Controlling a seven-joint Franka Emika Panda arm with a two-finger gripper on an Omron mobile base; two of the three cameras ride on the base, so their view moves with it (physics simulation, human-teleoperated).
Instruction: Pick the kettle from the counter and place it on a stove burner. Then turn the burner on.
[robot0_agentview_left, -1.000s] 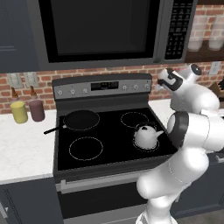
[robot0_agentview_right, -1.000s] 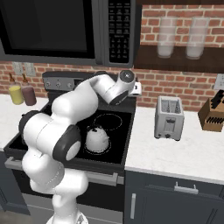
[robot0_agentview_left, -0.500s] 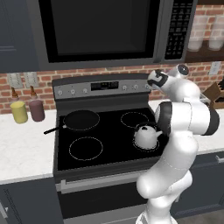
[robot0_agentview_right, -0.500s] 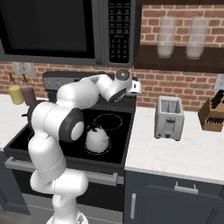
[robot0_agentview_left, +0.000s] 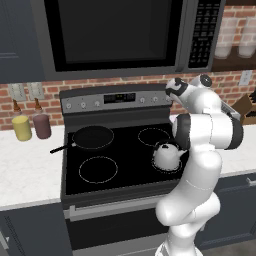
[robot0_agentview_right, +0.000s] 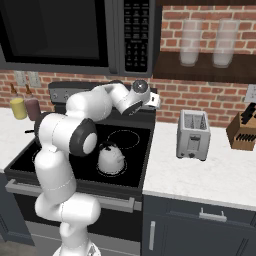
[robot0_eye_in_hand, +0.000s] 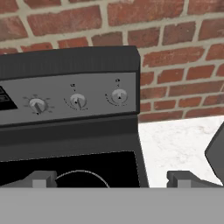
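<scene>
Over the last second the white arm has shifted its tool (robot0_agentview_right: 156, 101) slightly left, closer to the stove's dark grey control panel, so the knob step looks next. The squat, silvery-white domed kettle (robot0_agentview_left: 168, 155) with its dark arched handle sits released on the thin white front-right burner ring (robot0_agentview_left: 170, 167) on smooth black glass, off the white marbled stone table (robot0_agentview_right: 200, 175). The tool's dark tips (robot0_eye_in_hand: 41, 178) stand apart, empty, before three small round metal knobs (robot0_eye_in_hand: 77, 101).

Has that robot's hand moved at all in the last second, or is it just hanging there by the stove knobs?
Yes. In the left base view, the gripper has swung left, from beside the stove's right end to in front of the control panel.
</scene>
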